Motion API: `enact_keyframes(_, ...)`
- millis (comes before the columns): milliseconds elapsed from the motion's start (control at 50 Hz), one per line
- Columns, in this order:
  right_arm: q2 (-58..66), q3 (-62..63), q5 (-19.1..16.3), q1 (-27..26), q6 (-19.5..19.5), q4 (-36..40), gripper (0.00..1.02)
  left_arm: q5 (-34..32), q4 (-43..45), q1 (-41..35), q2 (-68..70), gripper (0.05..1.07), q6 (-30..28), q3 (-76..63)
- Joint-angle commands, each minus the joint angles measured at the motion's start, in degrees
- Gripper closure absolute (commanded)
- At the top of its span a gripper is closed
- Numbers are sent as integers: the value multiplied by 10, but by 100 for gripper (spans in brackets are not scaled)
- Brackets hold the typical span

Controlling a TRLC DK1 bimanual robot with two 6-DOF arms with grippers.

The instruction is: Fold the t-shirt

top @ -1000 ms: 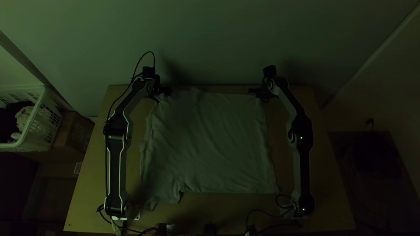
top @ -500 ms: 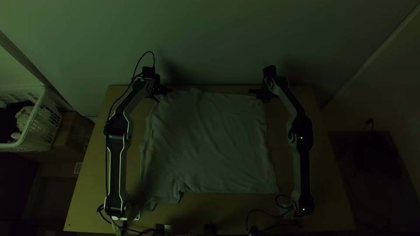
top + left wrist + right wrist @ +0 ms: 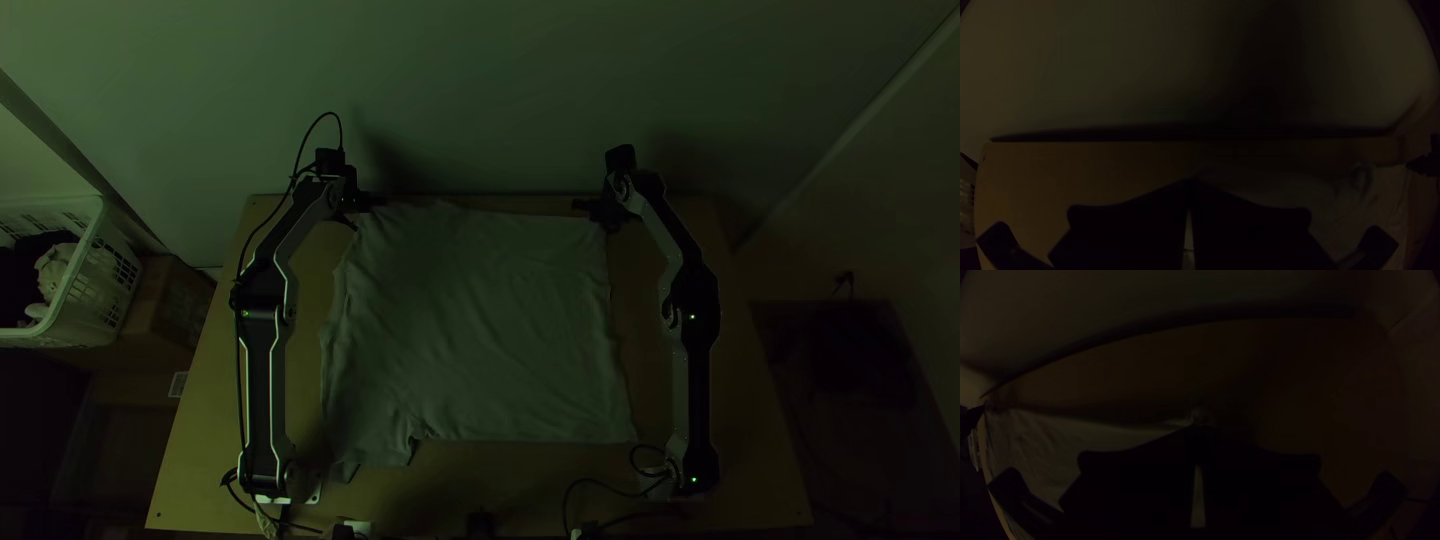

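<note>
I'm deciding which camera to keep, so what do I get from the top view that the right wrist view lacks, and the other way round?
Top view: the left arm's base, the right arm's base and the cardboard box.
Right wrist view: a close look at how the right gripper is shut, its tips together at a corner of the shirt, with a narrow pale gap behind them.
Both: shirt, right gripper, table, wall and white basket.

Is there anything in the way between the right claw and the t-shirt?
No, nothing that I can see. The right claw is already at the t-shirt's far right corner, and the cloth comes right up to its tips, with no other thing between them.
</note>
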State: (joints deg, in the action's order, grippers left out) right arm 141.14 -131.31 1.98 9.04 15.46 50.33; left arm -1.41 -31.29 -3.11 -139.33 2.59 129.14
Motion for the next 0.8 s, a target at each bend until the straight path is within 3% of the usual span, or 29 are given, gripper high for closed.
enact_keyframes(0, -31, -14, 7, -8, 11, -6, 100, -3, -7, 14, 48, 104, 18, 6)
enact_keyframes(780, -79, 4, 7, 1, -2, 15, 100, -36, -39, 28, 163, 104, 34, -116)
